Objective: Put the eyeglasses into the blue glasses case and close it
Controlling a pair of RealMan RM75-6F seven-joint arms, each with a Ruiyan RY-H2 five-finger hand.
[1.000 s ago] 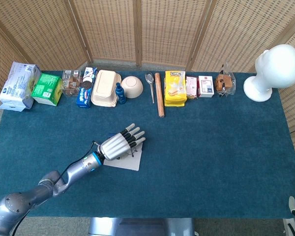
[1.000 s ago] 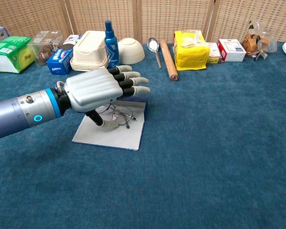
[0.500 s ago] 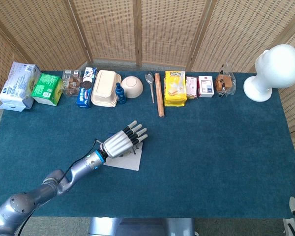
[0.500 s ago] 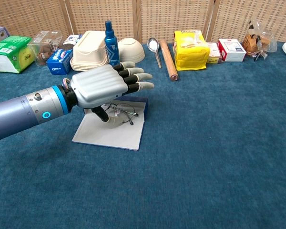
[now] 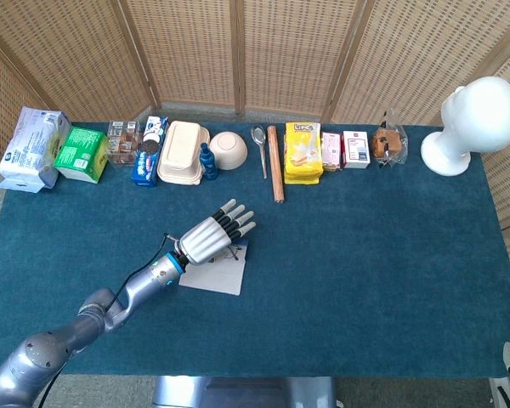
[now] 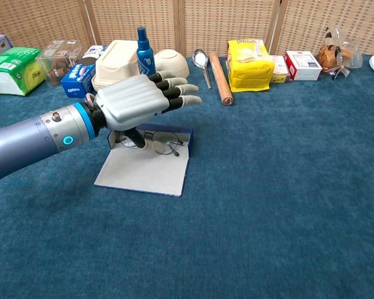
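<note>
The blue glasses case [image 6: 143, 172] lies open and flat on the table, grey inside with a blue rim; the head view shows it as case [image 5: 214, 275]. The thin-framed eyeglasses [image 6: 163, 143] lie at the case's far end, against the blue part, and show faintly in the head view as eyeglasses [image 5: 235, 252]. My left hand [image 6: 134, 106] hovers over that far end, palm down, fingers stretched out straight toward the right. Its thumb hangs down beside the left lens. Nothing sits between the fingers. In the head view the left hand [image 5: 211, 236] covers the case's back edge. My right hand is just visible at the head view's bottom right corner.
Along the table's back edge stand a blue spray bottle [image 6: 143, 55], a beige clamshell box [image 6: 117, 65], a bowl [image 6: 167, 65], a spoon [image 6: 202, 64], a wooden roller [image 6: 221, 77], a yellow packet [image 6: 249, 63] and small boxes. A white mannequin head [image 5: 472, 123] stands back right.
My left hand has risen and shifted toward the back of the table. The eyeglasses moved with the thumb from the case's middle to its far end and now lie flat.
</note>
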